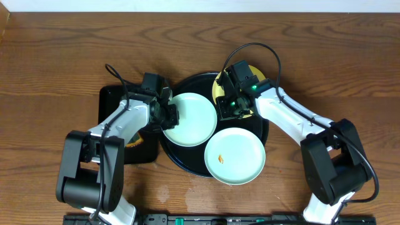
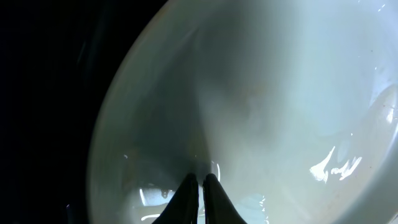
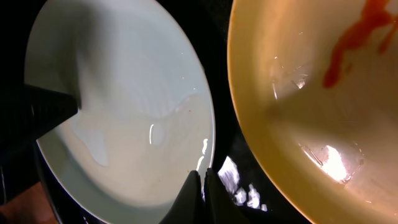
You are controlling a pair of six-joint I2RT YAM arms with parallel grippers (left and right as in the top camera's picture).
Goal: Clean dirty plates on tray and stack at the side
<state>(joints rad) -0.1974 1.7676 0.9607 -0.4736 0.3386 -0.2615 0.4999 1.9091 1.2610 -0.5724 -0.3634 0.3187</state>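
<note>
The round black tray (image 1: 192, 83) holds a clean-looking mint-blue plate (image 1: 190, 119). A second mint-blue plate (image 1: 234, 156) with an orange smear overlaps the tray's front right rim. The yellow plate (image 1: 219, 92) lies at the back right, mostly under my right arm. My left gripper (image 1: 170, 115) is shut at the first plate's left side, its tips (image 2: 200, 177) over the plate's pale inside (image 2: 280, 112). My right gripper (image 1: 225, 111) is shut, its tips (image 3: 204, 173) at that plate's right rim (image 3: 124, 106), beside the yellow plate (image 3: 298, 93) with its orange-red smear.
A smaller rectangular black tray (image 1: 112, 100) lies left of the round one, under my left arm, with something yellowish (image 1: 134, 142) on it. Glossy tray surface (image 3: 249, 180) shows between the two plates. Brown wooden table (image 1: 62, 56) all round.
</note>
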